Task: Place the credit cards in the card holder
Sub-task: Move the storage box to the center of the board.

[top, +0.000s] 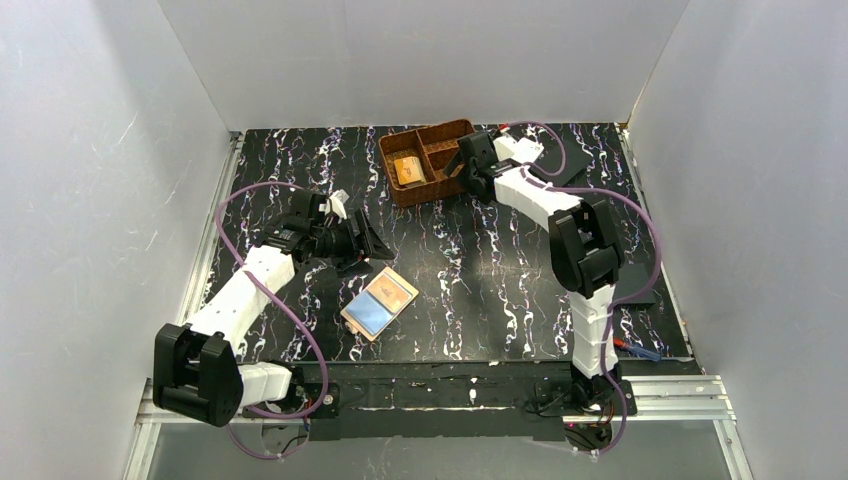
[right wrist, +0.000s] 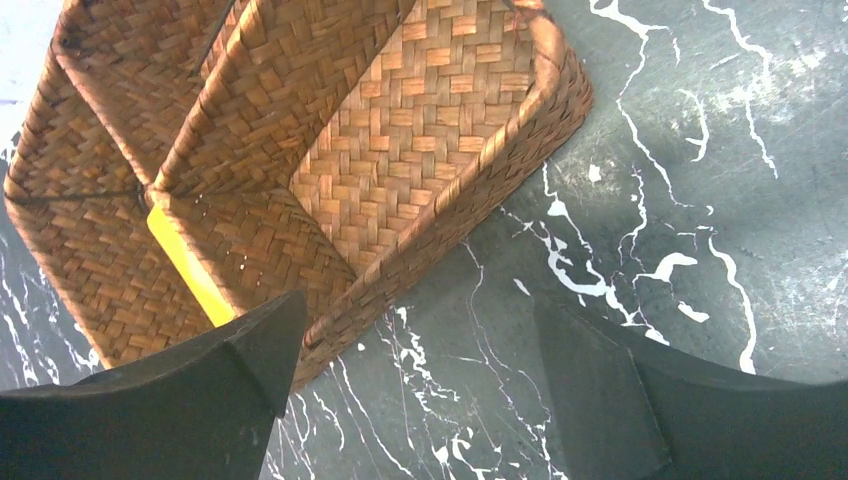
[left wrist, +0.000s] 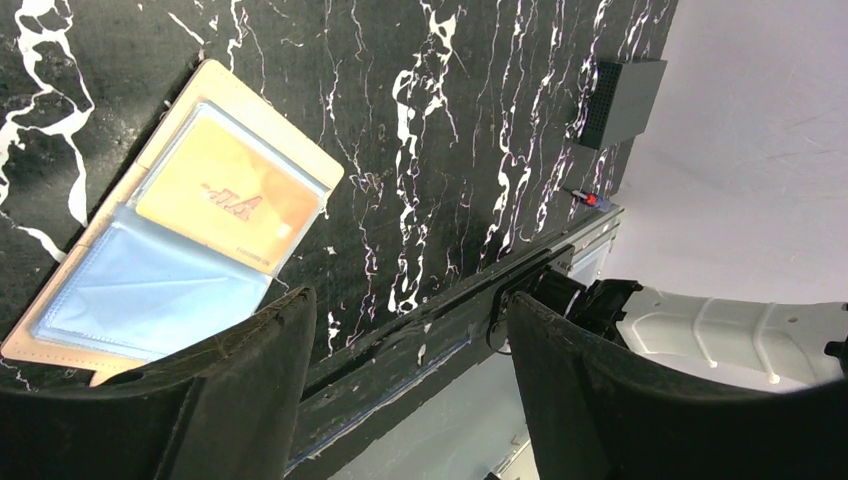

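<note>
Flat tan card holder [top: 379,305], prob. leather, is lying 5 o'clock of L gripper [top: 370,245], gaping empty. R gripper [top: 463,166] is gaping too.

Black, white-veined table [top: 480,260]: 1 open card holder [top: 379,303] lies flat at lower centre, 1 woven 3-compartment basket [top: 431,192] stands at upper centre, well apart

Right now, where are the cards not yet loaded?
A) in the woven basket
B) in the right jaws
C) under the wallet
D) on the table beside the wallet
A: the orange cards lie in one compartment of the basket, apart from the open wallet.
</note>
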You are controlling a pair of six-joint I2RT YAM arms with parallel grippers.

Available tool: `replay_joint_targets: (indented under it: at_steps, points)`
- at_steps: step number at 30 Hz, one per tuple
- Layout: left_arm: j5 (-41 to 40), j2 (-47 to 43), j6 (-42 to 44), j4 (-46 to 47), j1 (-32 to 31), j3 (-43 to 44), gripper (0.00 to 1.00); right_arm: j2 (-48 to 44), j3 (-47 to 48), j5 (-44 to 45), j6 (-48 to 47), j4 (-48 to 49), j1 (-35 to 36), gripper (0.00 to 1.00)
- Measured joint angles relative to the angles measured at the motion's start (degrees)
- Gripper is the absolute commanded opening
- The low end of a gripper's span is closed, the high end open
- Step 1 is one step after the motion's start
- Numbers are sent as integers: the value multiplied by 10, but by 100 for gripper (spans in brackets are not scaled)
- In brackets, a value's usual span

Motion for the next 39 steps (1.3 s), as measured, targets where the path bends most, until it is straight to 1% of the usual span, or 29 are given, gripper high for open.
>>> replay_joint_targets:
  at_steps: [4,14,18,22,25,28,36,39]
  points:
    - [-2,0,5,-10,0,0,69,15,25,20,9,-14,0,86]
    - [-8,-6,16,-25,0,3,69,53,76,50,31,-38,0,60]
    - [-14,-6,30,-43,0,27,73,55,81,62,34,-47,0,49]
    - [-19,0,53,-58,0,73,75,56,81,67,35,-48,0,41]
    - [-19,23,73,-69,0,118,76,56,81,67,31,-43,1,35]
    - [-19,63,94,-79,0,173,76,56,81,68,28,-42,0,31]
    - [-12,199,130,-108,0,331,73,51,80,59,-15,-42,-13,12]
    - [-5,241,132,-111,-1,372,73,37,64,37,-45,-44,-27,10]
